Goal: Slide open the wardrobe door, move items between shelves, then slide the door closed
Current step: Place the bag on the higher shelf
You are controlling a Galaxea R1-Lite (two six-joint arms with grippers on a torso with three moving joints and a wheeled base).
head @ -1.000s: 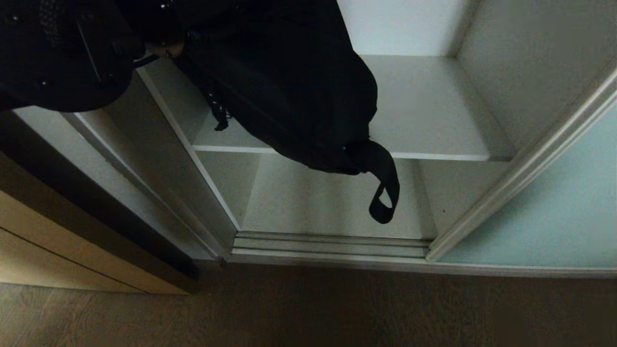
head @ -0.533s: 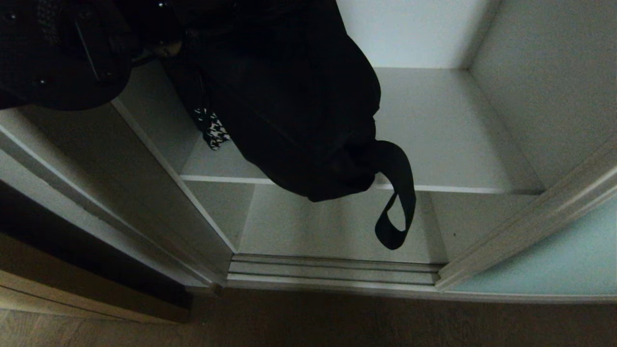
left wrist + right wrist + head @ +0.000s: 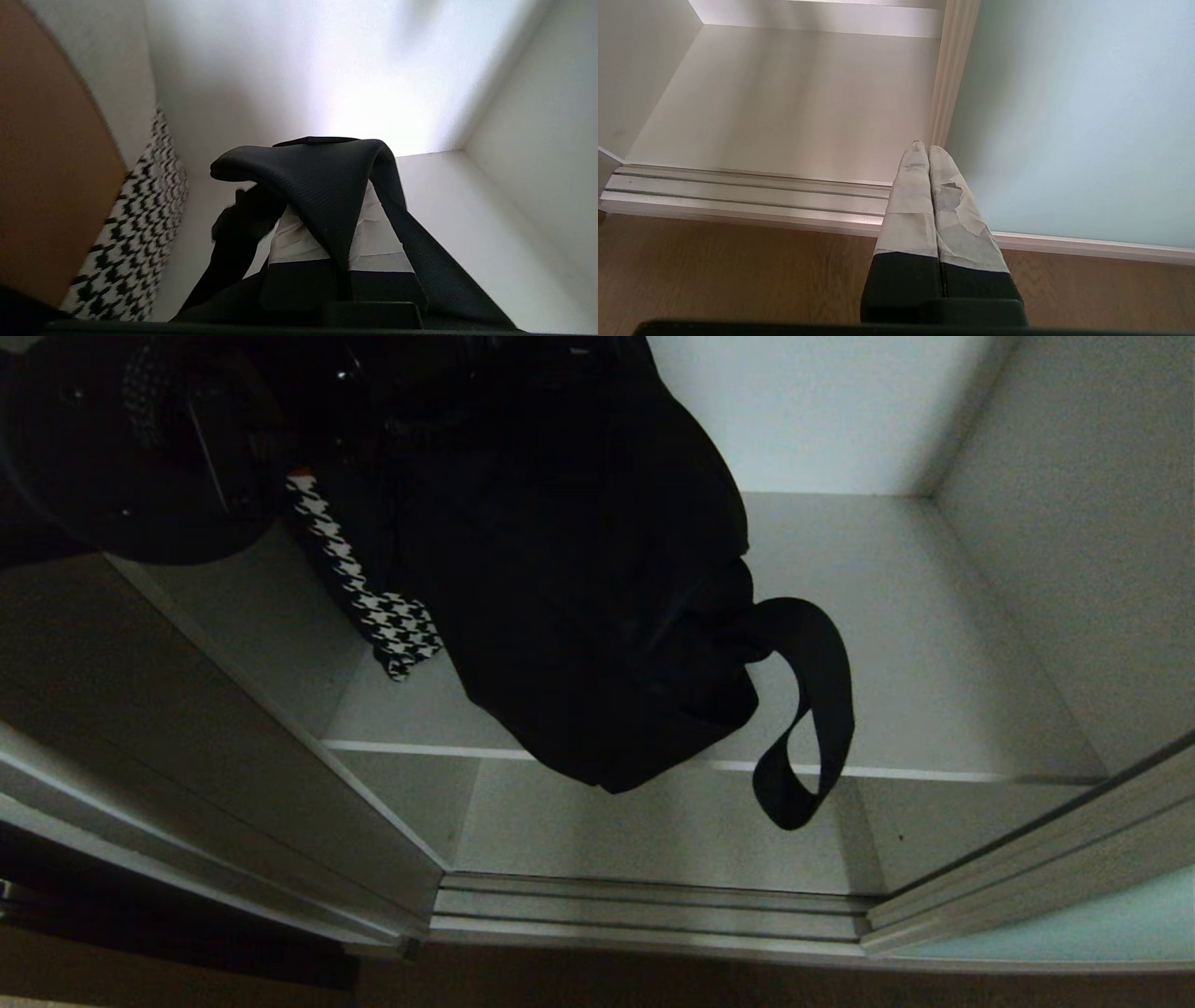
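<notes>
Your left gripper (image 3: 327, 224) is clamped on a strap of the black bag (image 3: 579, 579), which hangs over the grey shelf (image 3: 934, 644) from 12 o'clock, its strap loop (image 3: 808, 709) dangling past the shelf's front edge. A houndstooth piece (image 3: 373, 597) rests on the shelf at the bag's 9 o'clock. The teal glass door (image 3: 1073, 116) stands slid open at 4 o'clock. Your right gripper (image 3: 928, 151), jaws pressed together and empty, points at the door's frame.
</notes>
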